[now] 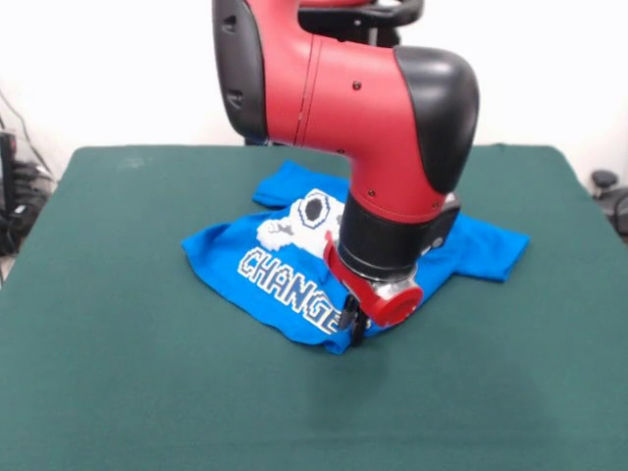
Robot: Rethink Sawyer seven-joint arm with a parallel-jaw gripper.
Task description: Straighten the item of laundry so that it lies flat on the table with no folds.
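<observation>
Gripper (354,322), fingers' state impossible to tell, sits low at the near hem of the blue T-shirt (285,265), whose rumpled body spreads away behind and to both sides of it on the green table (118,373).

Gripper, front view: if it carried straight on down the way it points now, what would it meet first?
Most likely the blue T-shirt: the gripper points down at the shirt's near edge and may already touch it. The green table lies directly beneath. Depth is unclear, so it might land just off the hem.
</observation>
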